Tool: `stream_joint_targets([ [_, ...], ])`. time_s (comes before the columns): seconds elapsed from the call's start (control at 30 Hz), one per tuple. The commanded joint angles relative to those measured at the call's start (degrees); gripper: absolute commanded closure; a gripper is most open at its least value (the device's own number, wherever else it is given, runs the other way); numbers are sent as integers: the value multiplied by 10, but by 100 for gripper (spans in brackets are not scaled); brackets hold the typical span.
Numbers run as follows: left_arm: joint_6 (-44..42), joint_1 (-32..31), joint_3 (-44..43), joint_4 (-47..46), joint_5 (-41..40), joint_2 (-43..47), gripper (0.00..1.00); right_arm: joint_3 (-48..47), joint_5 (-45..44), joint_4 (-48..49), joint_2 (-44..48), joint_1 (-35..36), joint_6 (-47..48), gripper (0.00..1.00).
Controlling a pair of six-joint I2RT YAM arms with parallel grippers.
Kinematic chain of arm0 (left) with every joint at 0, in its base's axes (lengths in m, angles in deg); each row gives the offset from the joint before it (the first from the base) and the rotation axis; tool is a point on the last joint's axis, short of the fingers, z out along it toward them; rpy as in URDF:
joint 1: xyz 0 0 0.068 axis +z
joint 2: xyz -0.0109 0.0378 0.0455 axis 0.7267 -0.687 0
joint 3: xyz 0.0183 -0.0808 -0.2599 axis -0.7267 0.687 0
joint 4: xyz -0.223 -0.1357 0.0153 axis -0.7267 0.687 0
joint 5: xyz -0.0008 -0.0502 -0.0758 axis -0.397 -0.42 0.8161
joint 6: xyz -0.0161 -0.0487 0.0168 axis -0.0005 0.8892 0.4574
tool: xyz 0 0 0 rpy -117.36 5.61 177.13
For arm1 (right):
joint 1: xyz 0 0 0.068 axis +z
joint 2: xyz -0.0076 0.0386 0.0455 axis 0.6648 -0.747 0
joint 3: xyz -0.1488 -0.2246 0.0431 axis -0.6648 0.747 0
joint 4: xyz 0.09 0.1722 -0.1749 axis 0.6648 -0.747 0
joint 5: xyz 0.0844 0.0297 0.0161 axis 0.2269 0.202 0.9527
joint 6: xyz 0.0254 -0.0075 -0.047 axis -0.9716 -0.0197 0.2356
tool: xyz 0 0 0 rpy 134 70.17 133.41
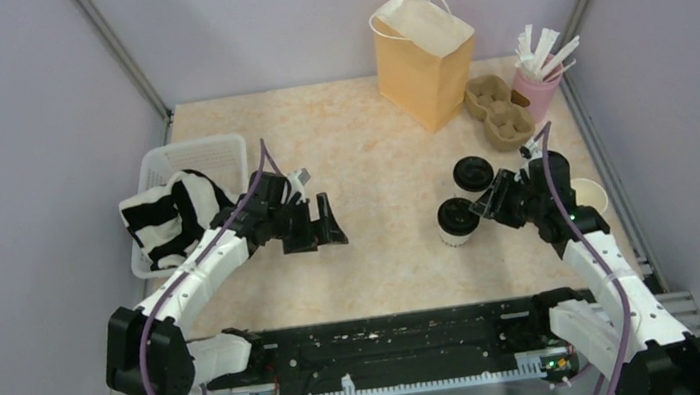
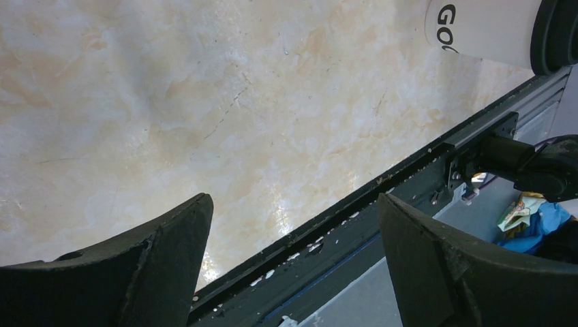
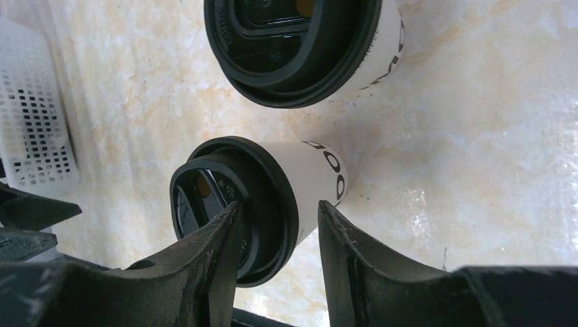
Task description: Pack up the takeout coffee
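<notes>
Right gripper (image 1: 481, 204) set at a lidded coffee cup; left gripper (image 1: 322, 229) held wide open.

Two takeout coffees are seen upright on the table (image 1: 361, 156), just beside each other: the near cup (image 1: 457, 220) and the far cup (image 1: 472, 174). The black lid of the near cup is not yet straddled by the right fingers (image 3: 218, 252), which are still opening beside it. The left fingers (image 2: 163, 252) are spread far apart above bare table, with nothing between them. The brown paper bag (image 1: 423, 58) is placed at the far edge, well apart from both cups, with a cardboard cup carrier (image 1: 498, 109) beside it.
</notes>
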Motion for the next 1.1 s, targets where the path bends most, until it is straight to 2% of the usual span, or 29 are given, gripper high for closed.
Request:
stream_joint_targets([
  [0.0,-12,0,-26,-28,16,-8,4,-30,-51,-52,7,-4,1,56],
  [0.1,-15,-1,-27,-28,17,-9,4,-39,-48,-56,7,-4,5,53],
  [0.23,-20,-1,-29,-22,15,-8,4,-96,-48,-102,2,-4,41,47],
  [0.4,-21,-1,-32,-22,18,-12,4,-192,-45,-180,-31,11,102,30],
  [0.57,-20,-1,-40,-26,22,-22,3,-280,-141,-263,-112,153,152,6],
  [0.63,-19,-1,-43,-26,25,-24,3,-309,-180,-291,-150,200,156,3],
  [0.8,-15,-1,-40,-25,24,-17,3,-349,-231,-343,-215,248,150,2],
  [1.07,-10,-1,-26,-22,20,1,3,-341,-214,-315,-242,269,150,2],
])
